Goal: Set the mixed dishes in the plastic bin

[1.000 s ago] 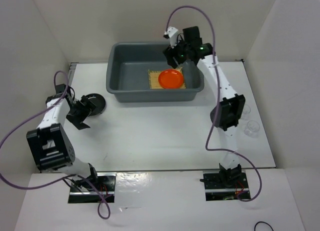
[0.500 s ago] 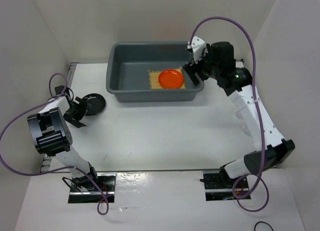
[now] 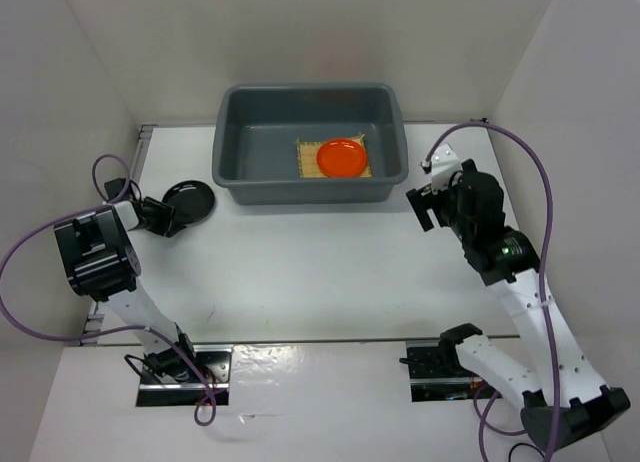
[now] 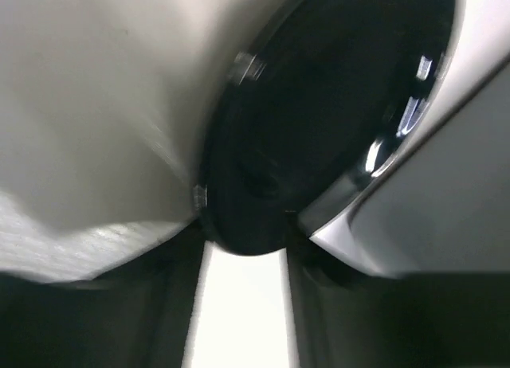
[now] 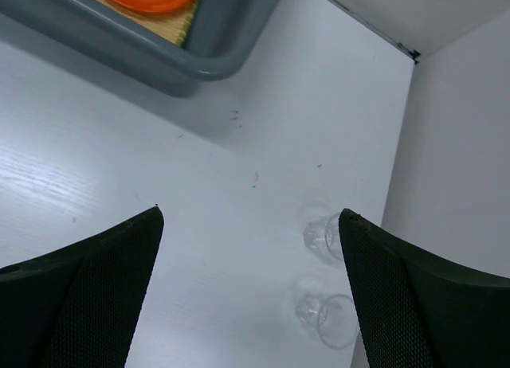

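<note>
- gripping is advised at the thin rim of the black plate point(image 4: 319, 129), judged stiff and slippery; it lies just ahead of the left claw point(image 4: 243, 252), narrowly parted, empty.
- right claw point(image 5: 249, 215) is spread wide, empty.

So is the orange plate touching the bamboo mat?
Touching: the top view shows the orange plate lying on the bamboo mat inside the bin, with mat showing on both sides of it.
</note>
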Available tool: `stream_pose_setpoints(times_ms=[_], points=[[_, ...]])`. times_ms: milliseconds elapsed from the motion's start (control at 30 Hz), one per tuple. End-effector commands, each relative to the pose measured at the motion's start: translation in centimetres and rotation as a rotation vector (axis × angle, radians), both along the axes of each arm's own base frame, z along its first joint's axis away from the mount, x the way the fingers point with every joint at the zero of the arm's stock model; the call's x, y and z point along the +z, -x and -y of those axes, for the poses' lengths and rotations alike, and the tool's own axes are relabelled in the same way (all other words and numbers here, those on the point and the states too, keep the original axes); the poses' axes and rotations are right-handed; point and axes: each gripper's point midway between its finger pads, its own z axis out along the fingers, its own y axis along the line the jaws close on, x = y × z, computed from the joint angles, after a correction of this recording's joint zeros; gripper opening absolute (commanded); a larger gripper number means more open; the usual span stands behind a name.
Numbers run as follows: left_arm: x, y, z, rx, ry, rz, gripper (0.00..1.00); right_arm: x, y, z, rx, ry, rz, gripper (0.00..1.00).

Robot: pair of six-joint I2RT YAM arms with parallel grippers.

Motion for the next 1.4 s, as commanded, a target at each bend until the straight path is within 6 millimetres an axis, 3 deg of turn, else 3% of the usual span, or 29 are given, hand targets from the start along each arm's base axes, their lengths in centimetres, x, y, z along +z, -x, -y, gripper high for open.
stream_pose_setpoints(times_ms=[0, 67, 133, 167, 233, 367, 433, 467, 500, 633, 667, 733, 767, 800, 833, 867, 900, 933, 967, 1000, 1033, 1067, 1100, 1133, 1167, 1200, 1267, 1333, 1367], points=[[-4.0, 2.1, 0.0, 0.002, 0.003, -0.1, 0.43, -0.7, 0.1, 2.1, -0.127, -0.013, 0.083, 0.95], [-4.0, 2.1, 0.0, -0.007, -0.003, -0.098, 0.2, -0.9, 0.2, 3.6, -0.209, 0.008, 0.121, 0.95], [-3.2, 2.0, -0.5, -0.007, -0.021, -0.074, 0.05, -1.9, 0.6, 4.7, -0.26, 0.033, 0.142, 0.97], [-2.9, 2.2, -0.4, -0.007, -0.019, -0.078, 0.0, -3.1, 0.8, 4.8, -0.259, 0.044, 0.12, 0.97], [-2.1, 2.4, -1.2, 0.008, -0.046, -0.084, 0.0, -3.8, 1.2, 4.9, -0.263, 0.031, 0.125, 0.97], [5.5, 1.1, -3.4, 0.113, -0.15, 0.006, 0.0, -6.5, 1.8, 4.6, -0.253, -0.004, 0.122, 0.97], [11.4, 0.0, -4.2, 0.196, -0.18, 0.137, 0.0, -5.9, 1.8, 4.7, -0.247, -0.002, 0.154, 0.97], [12.9, -0.1, -4.5, 0.228, -0.19, 0.154, 0.0, -6.3, 1.8, 4.7, -0.247, 0.002, 0.146, 0.97], [16.7, -0.9, -5.2, 0.254, -0.217, 0.224, 0.0, -6.3, 1.8, 4.7, -0.243, 0.012, 0.146, 0.97], [24.2, -2.1, -5.4, 0.357, -0.19, 0.376, 0.0, -6.8, 1.7, 3.8, -0.215, 0.015, 0.14, 0.97], [26.9, -3.5, -4.2, 0.315, -0.156, 0.492, 0.0, -6.7, 1.7, 3.8, -0.218, 0.019, 0.142, 0.97], [28.7, -5.7, -1.2, 0.235, -0.065, 0.588, 0.0, -6.8, 1.7, 3.3, -0.202, 0.02, 0.147, 0.97], [31.7, -6.9, 0.8, 0.149, -0.02, 0.669, 0.0, -6.6, 1.9, 3.2, -0.202, 0.018, 0.157, 0.97], [30.9, -9.0, 2.2, 0.085, 0.006, 0.653, 0.0, -6.4, 1.8, 2.9, -0.193, 0.013, 0.165, 0.97], [31.3, -10.1, 6.0, -0.021, 0.024, 0.648, 0.0, -6.4, 1.8, 2.5, -0.178, 0.011, 0.165, 0.97], [32.1, -11.1, 7.8, -0.102, -0.017, 0.672, 0.0, -6.4, 1.8, 2.5, -0.175, 0.02, 0.166, 0.97], [34.6, -13.1, 9.5, -0.166, -0.048, 0.726, 0.0, -6.4, 1.9, 2.1, -0.161, 0.019, 0.166, 0.97], [34.0, -13.3, 13.4, -0.245, -0.044, 0.667, 0.0, -6.4, 1.9, 1.8, -0.15, 0.018, 0.166, 0.97], [31.4, -15.5, 14.8, -0.299, -0.082, 0.618, 0.0, -6.4, 1.9, 1.8, -0.15, 0.018, 0.166, 0.97], [35.7, -16.2, 16.4, -0.344, -0.111, 0.712, 0.0, -6.4, 1.9, 1.8, -0.15, 0.018, 0.166, 0.97], [34.9, -16.2, 18.2, -0.389, -0.105, 0.661, 0.0, -6.4, 1.9, 1.8, -0.15, 0.018, 0.166, 0.97], [31.2, -18.0, 21.4, -0.471, -0.102, 0.601, 0.0, -6.4, 1.9, 1.8, -0.15, 0.018, 0.166, 0.97], [29.8, -17.6, 22.9, -0.504, -0.098, 0.528, 0.0, -6.4, 1.9, 1.8, -0.15, 0.018, 0.166, 0.97], [36.7, -17.0, 24.4, -0.525, -0.128, 0.718, 0.0, -6.4, 1.9, 1.8, -0.15, 0.018, 0.166, 0.97], [31.6, -19.1, 26.9, -0.566, -0.105, 0.655, 0.0, -6.3, 1.9, 1.8, -0.15, 0.02, 0.167, 0.97], [31.9, -18.4, 28.8, -0.614, -0.013, 0.665, 0.0, -6.7, 2.0, 1.8, -0.149, 0.025, 0.16, 0.97], [27.2, -18.8, 31.5, -0.65, 0.028, 0.555, 0.0, -6.3, 2.0, 1.8, -0.15, 0.015, 0.177, 0.97], [25.7, -18.6, 32.6, -0.663, -0.009, 0.536, 0.0, -6.3, 2.0, 1.8, -0.15, 0.015, 0.177, 0.97], [23.5, -18.8, 33.6, -0.681, 0.016, 0.505, 0.0, -6.3, 2.0, 1.9, -0.159, 0.018, 0.178, 0.97]])
